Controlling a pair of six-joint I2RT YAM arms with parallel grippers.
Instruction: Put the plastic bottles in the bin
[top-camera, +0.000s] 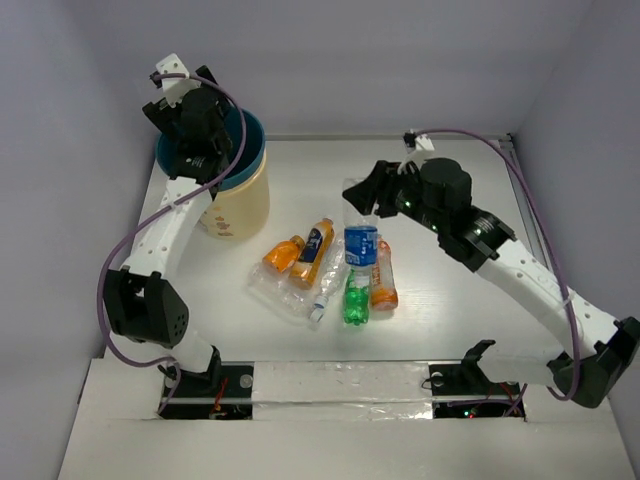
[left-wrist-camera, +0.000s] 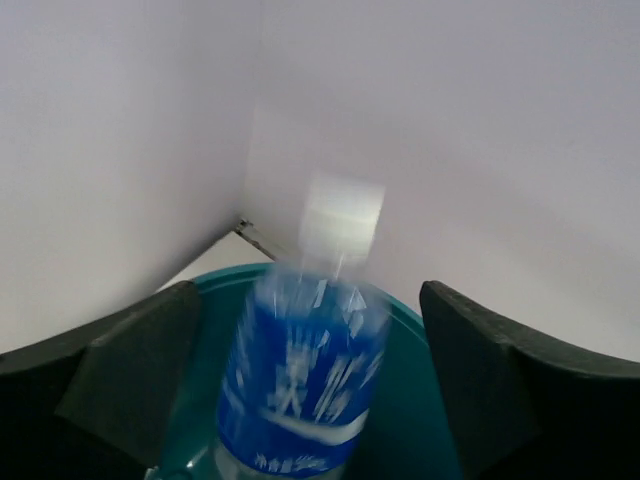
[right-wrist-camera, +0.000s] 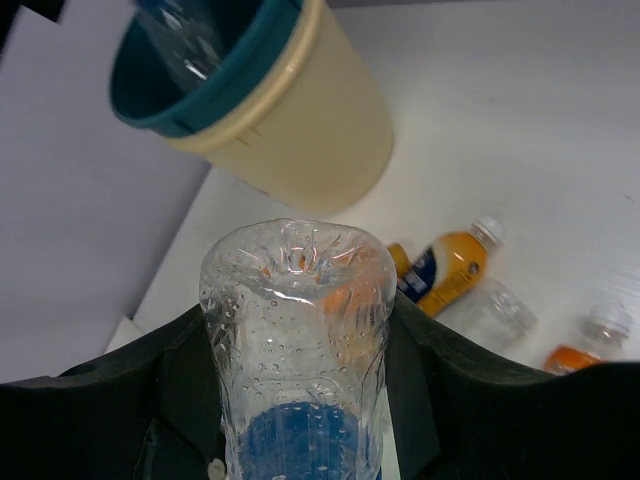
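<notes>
The right gripper (right-wrist-camera: 300, 365) is clamped on a clear blue-labelled bottle (right-wrist-camera: 295, 290), its dimpled base uppermost in the right wrist view and its cap end out of sight. The coming move turns on where the bin (top-camera: 243, 200) lies from that claw. It stands at the far left of the table, well apart from the gripper and across the heap of orange, green and clear bottles (top-camera: 325, 275) lying between them. In the right wrist view the bin's teal mouth sits ahead and to the left of the bottle's base. The held bottle's long axis lies across that way, so I judge the carry is a leftward sweep. The left gripper (left-wrist-camera: 310, 405) is the nearer arm and hangs right over the bin. Its jaws are spread wide, and a second blue-labelled bottle (left-wrist-camera: 300, 350) is between the pads, touching neither. It is blurred, cap away from the camera, and probably dropping in.
</notes>
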